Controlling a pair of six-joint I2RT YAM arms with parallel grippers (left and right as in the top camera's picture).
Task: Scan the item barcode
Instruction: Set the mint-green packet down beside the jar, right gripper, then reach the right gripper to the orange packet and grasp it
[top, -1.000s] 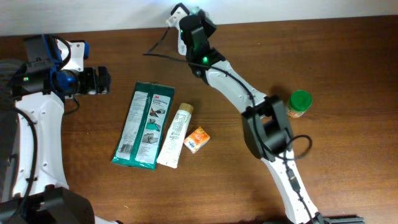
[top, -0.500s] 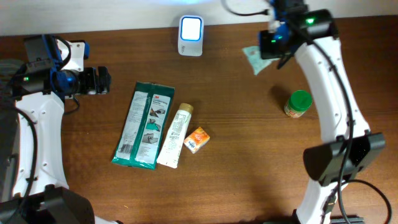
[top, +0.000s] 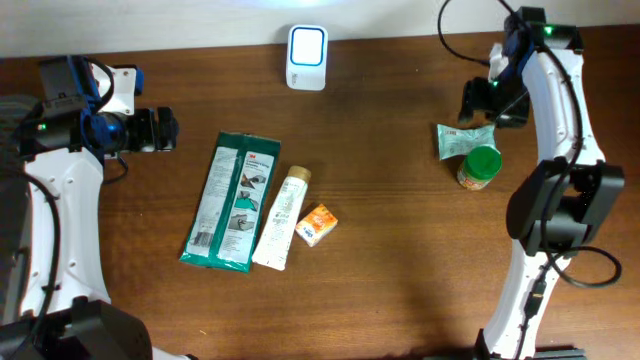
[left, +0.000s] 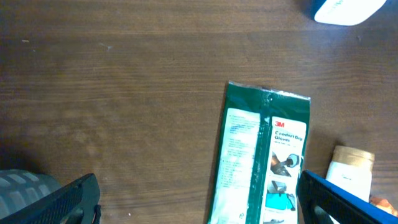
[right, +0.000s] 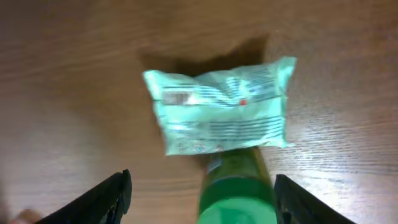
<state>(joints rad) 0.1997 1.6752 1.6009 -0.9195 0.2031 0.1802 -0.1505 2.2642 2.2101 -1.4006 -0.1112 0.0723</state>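
A mint-green packet (top: 455, 139) lies flat on the table, its printed side up in the right wrist view (right: 221, 112). It touches a green-lidded jar (top: 481, 167). My right gripper (top: 492, 98) hovers over both, open, with nothing between its fingers (right: 202, 186). The jar's lid (right: 239, 196) shows below, between the spread fingers and apart from both. The white scanner (top: 307, 45) stands at the table's back edge, its window lit. Far to the left, my left gripper (top: 165, 130) stands open and empty above bare wood (left: 199, 193).
A dark green glove pack (top: 227, 200) (left: 261, 155), a white tube (top: 282, 218) (left: 351, 174) and a small orange box (top: 317, 224) lie side by side at the table's middle left. The scanner's corner (left: 342, 9) shows in the left wrist view.
My right arm swung from the scanner to the right side of the table with the mint-green packet, then opened and left it lying against the jar. The left arm has not moved.
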